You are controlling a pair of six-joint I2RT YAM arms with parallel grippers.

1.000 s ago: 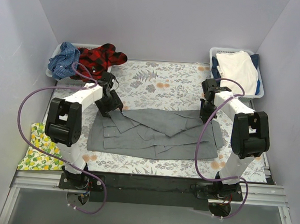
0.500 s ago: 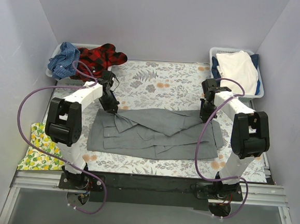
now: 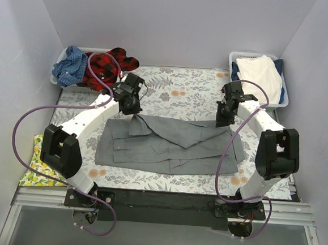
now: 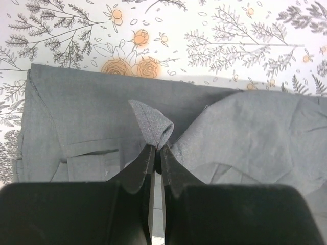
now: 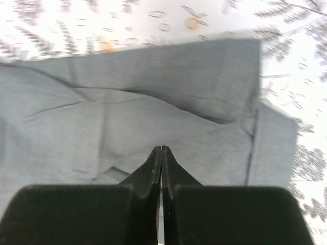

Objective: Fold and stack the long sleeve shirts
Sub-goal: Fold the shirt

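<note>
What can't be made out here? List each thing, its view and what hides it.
- Right wrist view: whether the right gripper pinches the grey shirt; its shut fingers cover the contact.
- Top view: the dark blue cloth in the right basket, mostly under the white cloth.
- Left wrist view: the shirt's near part, behind the left gripper.

CLEARANCE | far strip of table cover (image 3: pixel 177 92) lying open between the arms | grey shirt (image 3: pixel 170 148) covering the middle | left arm (image 3: pixel 90 117) slanting across the left side | right arm (image 3: pixel 261 120) crowding the right edge | left basket (image 3: pixel 56 81) and right basket (image 3: pixel 285 99) filling the far corners
</note>
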